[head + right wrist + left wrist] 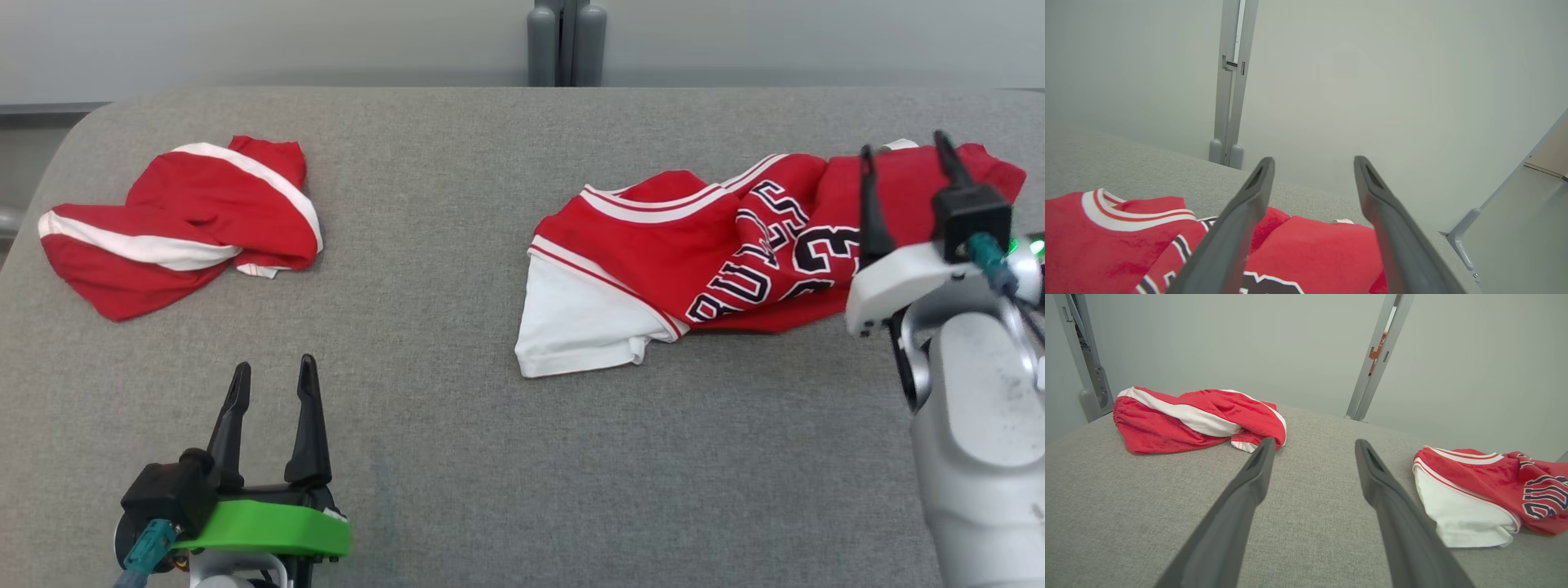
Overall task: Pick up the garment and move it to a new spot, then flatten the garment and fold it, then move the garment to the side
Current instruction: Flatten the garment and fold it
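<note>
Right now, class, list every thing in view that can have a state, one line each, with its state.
jersey: crumpled, not flattened, lying on the right of the table.
striped garment: bunched in a heap, on the left of the table.
left claw: open, empty, over bare table.
right claw: open, empty, over the jersey.

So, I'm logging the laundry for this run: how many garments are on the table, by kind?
jersey: 1
shorts: 1
Total: 2
</note>
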You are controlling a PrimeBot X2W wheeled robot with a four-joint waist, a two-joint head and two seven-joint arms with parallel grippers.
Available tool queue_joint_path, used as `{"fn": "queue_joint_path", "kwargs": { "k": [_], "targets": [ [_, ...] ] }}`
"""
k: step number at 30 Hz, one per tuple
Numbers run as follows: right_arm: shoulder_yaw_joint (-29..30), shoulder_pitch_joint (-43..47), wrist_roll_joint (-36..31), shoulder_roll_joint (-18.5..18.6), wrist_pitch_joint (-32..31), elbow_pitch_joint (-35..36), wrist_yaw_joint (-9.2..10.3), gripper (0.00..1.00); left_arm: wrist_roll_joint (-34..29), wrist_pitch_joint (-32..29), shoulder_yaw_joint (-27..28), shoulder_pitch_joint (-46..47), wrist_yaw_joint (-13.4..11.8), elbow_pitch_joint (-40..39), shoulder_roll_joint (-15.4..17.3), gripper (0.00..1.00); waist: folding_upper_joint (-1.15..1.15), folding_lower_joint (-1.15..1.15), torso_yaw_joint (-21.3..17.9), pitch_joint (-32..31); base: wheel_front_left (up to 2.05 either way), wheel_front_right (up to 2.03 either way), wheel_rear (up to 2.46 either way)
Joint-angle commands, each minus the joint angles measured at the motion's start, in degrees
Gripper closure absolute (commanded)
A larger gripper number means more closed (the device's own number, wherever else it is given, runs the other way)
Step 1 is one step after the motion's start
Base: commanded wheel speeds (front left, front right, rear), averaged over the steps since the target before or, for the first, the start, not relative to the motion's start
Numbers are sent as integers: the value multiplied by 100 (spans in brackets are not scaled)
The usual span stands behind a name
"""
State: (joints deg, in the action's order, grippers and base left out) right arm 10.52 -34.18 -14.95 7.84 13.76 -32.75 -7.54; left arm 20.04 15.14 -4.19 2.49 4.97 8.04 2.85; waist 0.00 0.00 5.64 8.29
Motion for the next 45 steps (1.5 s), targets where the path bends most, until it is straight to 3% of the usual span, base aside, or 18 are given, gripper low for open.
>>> {"fn": "queue_joint_path", "kwargs": {
  "k": [1,12,19,30,37,45],
  "targets": [
    [-170,338,205,-66,70,213,10,0,-3,2,29,-79,-17,-1,9,0,0,0,-193,-189,0,0,0],
    [-1066,2480,1272,-450,143,2127,10,0,-89,2,116,-309,-9,-19,10,0,0,0,-576,-583,0,0,0],
    [-1142,3069,1708,-488,145,2115,10,0,-140,2,116,-510,-20,-27,10,0,0,0,-691,-791,0,0,0],
    [-1127,3022,1810,-492,146,2197,10,0,-151,1,83,-622,35,185,9,0,0,0,-783,-849,0,0,0],
    [-1242,2843,1864,-491,117,2289,9,0,121,-576,-341,579,182,1252,31,0,0,0,-983,-499,0,0,0],
    [-1651,2449,1929,-489,97,2281,10,0,332,-1450,-806,2496,247,2723,145,0,0,0,-1688,168,0,0,0]
  ]
}}
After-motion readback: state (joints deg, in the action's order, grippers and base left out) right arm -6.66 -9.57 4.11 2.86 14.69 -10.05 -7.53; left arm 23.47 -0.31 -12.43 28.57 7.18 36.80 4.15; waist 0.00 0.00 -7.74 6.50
